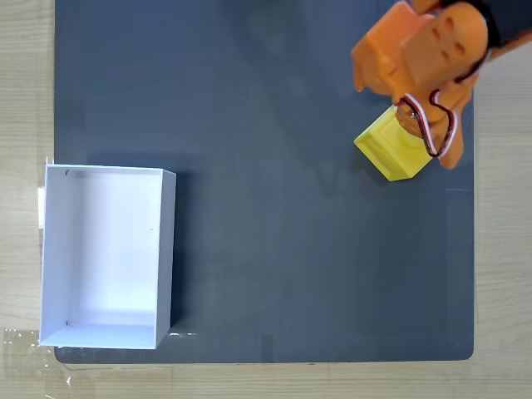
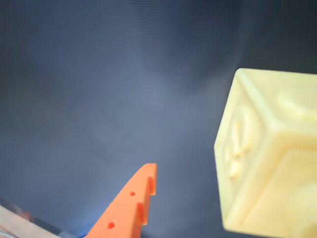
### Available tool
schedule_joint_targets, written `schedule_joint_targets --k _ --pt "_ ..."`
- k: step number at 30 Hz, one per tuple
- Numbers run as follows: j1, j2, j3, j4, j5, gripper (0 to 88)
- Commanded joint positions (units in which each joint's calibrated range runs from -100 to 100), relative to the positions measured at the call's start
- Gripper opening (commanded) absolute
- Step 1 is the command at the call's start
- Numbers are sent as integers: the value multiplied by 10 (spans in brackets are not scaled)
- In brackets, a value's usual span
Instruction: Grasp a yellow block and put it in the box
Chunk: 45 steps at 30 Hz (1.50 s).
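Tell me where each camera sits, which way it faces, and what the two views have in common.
Fixed view: sits above, looking straight down on the dark mat, with the box at left and the orange gripper over the yellow block at upper right.
Wrist view: rides on the gripper, looking down close at the mat; one orange fingertip shows at the bottom, the yellow block at right.
Shared: the yellow block, the mat, the gripper.
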<state>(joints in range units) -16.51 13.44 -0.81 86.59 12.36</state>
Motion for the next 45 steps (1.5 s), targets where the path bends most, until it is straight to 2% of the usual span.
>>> schedule_joint_targets --k 1,10,20,29,32,35,45 --pt "-2 25 -26 -42 1 535" --pt "-7 88 -26 -102 0 529" --pt "-5 94 -26 -119 -1 261" --pt "16 48 -64 -130 -3 246" --pt "46 14 -98 -130 -8 247" --pt "93 -13 -142 -131 -37 247" --pt "308 -27 -318 -145 -118 247"
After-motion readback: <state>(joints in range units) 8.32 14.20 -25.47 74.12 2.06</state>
